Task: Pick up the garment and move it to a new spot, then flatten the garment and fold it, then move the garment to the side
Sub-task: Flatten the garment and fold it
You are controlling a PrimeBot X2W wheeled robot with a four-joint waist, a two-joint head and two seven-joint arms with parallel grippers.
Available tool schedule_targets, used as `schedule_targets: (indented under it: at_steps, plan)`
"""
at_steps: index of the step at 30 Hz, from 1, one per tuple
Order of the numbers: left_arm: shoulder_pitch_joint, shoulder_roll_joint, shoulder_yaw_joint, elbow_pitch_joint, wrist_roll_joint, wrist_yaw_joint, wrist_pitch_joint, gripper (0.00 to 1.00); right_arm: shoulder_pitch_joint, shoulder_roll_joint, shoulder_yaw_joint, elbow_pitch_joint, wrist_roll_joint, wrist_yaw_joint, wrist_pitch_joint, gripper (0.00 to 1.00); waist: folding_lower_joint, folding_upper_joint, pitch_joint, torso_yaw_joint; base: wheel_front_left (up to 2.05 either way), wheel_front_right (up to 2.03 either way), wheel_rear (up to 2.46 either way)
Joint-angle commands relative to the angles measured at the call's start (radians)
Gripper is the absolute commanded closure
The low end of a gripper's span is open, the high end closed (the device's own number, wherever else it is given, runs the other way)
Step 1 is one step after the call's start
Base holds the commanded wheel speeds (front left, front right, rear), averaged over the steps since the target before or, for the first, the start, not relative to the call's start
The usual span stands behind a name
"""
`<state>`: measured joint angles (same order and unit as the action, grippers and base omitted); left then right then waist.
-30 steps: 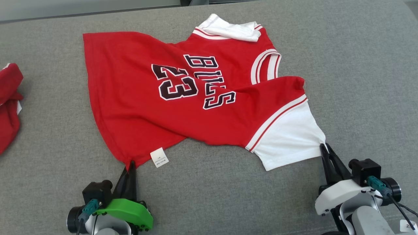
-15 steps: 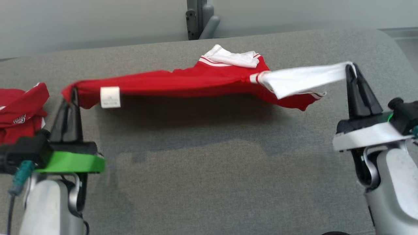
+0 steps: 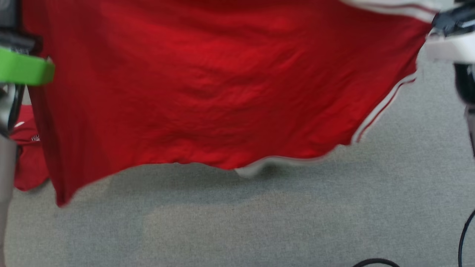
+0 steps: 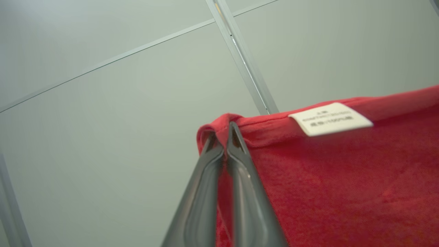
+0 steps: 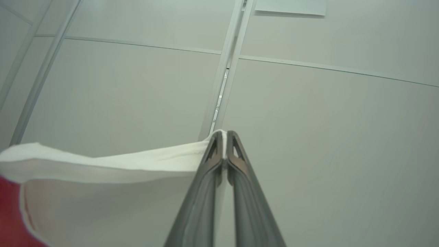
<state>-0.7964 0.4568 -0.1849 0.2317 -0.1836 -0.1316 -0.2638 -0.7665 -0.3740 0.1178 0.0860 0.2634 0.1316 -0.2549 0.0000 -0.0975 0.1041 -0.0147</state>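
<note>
Head view: pick-up step. Your left gripper and right gripper, fingers closed, each pinched the hanging shirt. Next you needed to lay it somewhere new.

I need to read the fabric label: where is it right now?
In the left wrist view the label sits on the top hem of the jersey, just right of the left gripper, which pinches the hem's corner.
</note>
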Motion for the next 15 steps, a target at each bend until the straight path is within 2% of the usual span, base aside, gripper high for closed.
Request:
schedule_targets:
  at_steps: [1, 6, 7, 10, 15]
  plan:
    - [-0.08, 0.021, -0.039, 0.039, -0.012, 0.001, 0.012, 1.0, -0.08, -0.023, 0.018, 0.027, 0.0, -0.002, 0.017, 1.0, 0.0, 0.0, 0.1, 0.006, 0.0, 0.0, 0.0]
    - [-0.261, 0.021, -0.13, 0.154, -0.032, 0.001, 0.029, 1.0, -0.28, -0.056, 0.056, 0.148, -0.019, -0.002, 0.052, 1.0, 0.0, 0.0, 0.269, 0.004, 0.0, 0.0, 0.0]
    - [-0.261, 0.021, -0.13, 0.154, -0.032, 0.001, 0.029, 1.0, -0.28, -0.056, 0.056, 0.148, -0.019, -0.002, 0.052, 1.0, 0.0, 0.0, 0.269, 0.004, 0.0, 0.0, 0.0]
    - [-0.429, 0.012, -0.148, 0.263, -0.011, 0.001, 0.023, 1.0, -0.476, -0.074, 0.066, 0.269, -0.063, -0.002, 0.057, 1.0, 0.0, 0.0, 0.403, 0.001, 0.0, 0.0, 0.0]
    - [-0.636, 0.015, -0.184, 0.387, 0.036, 0.001, 0.01, 1.0, -0.731, -0.053, -0.007, 0.436, -0.145, -0.002, 0.021, 1.0, 0.0, 0.0, 0.498, -0.03, 0.0, 0.0, 0.0]
